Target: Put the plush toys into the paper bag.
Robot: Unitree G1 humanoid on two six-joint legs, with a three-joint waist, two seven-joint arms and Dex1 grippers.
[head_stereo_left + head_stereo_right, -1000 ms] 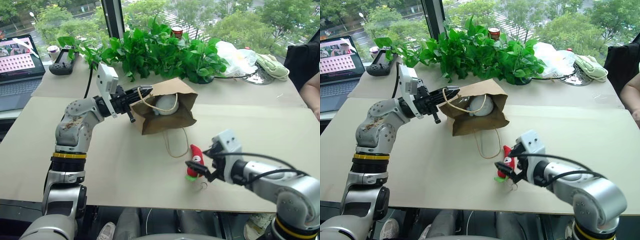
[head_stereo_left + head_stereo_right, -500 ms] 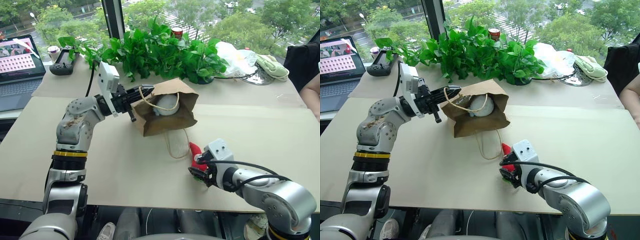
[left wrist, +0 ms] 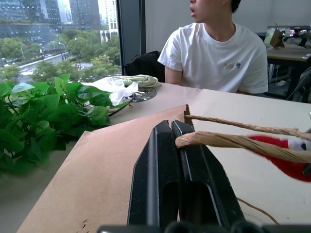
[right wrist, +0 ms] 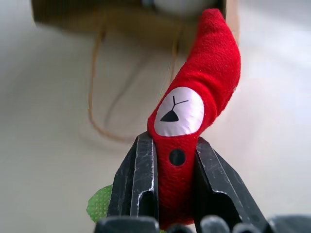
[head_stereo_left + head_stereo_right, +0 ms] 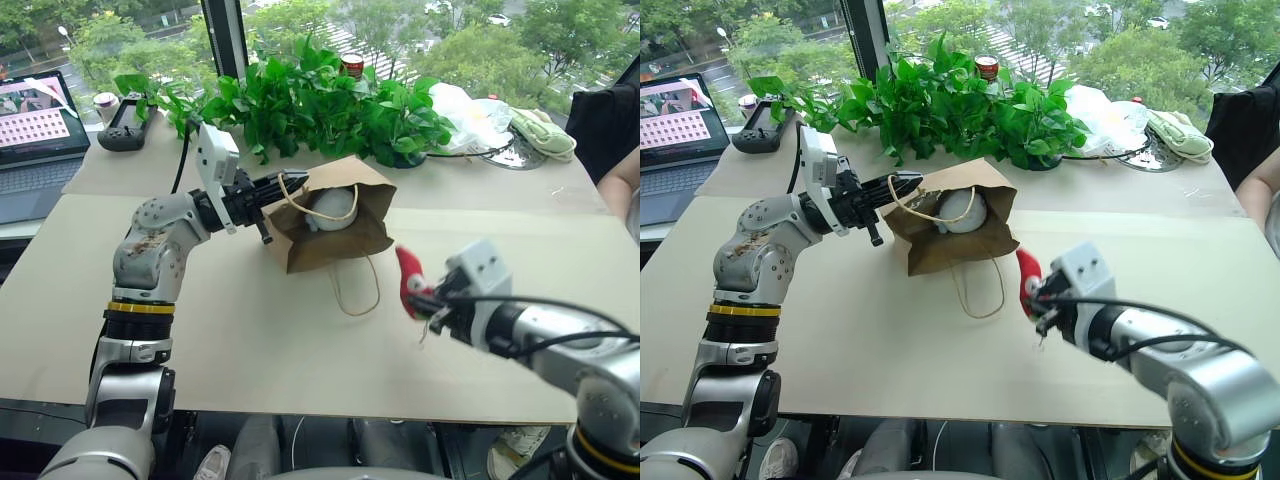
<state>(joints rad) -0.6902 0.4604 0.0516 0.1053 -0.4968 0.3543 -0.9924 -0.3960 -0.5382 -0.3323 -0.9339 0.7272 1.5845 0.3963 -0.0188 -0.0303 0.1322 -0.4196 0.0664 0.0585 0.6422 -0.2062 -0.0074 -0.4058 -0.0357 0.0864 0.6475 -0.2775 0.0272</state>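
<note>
- Head views: left gripper (image 5: 285, 184) pinches the paper bag (image 5: 330, 228) by its upper handle, the whitish toy (image 5: 332, 206) inside
- Right wrist view: right gripper (image 4: 176, 162) clamps the red chili toy (image 4: 194, 111), lifted near the bag's mouth

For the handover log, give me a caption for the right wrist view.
Right gripper clamps the red chili plush toy above the table, tip toward the paper bag.

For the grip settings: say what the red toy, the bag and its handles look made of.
Red toy: soft plush, going by its fuzzy nap, with a smooth white face patch. Bag: matte brown paper, creased and folded. Handles: twisted paper cord, judging by the spiral strands, the same tan.
</note>
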